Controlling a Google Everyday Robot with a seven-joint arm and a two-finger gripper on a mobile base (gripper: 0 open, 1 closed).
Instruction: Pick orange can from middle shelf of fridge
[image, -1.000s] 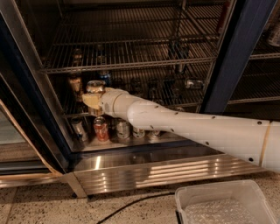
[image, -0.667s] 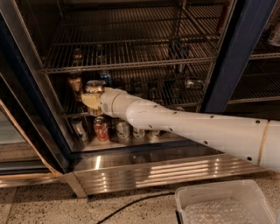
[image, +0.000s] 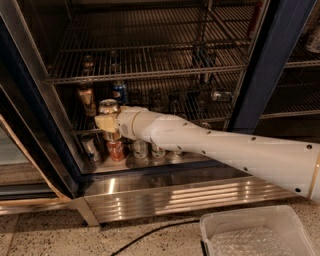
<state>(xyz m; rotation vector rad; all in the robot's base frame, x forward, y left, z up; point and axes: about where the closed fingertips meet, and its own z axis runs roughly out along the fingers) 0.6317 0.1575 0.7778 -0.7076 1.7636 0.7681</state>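
The fridge (image: 266, 65) stands open, with a dark-blue frame and wire racks. My gripper (image: 107, 123) reaches in from the right to the left end of the middle shelf (image: 215, 119). Its pale fingers (image: 102, 122) are closed around the orange can (image: 108, 106). The can stands upright. Its silver lid shows above the fingers and most of its body is hidden by them. A darker amber can (image: 86, 98) stands just left of it and a blue Pepsi can (image: 119, 91) stands behind it.
The upper wire rack (image: 150, 74) hangs close above the cans. A red can (image: 116, 150) and several silver cans (image: 140, 149) stand on the steel floor below. A ribbed steel base panel (image: 190, 192), a clear plastic bin (image: 255, 235) and a black cable (image: 150, 232) are in front.
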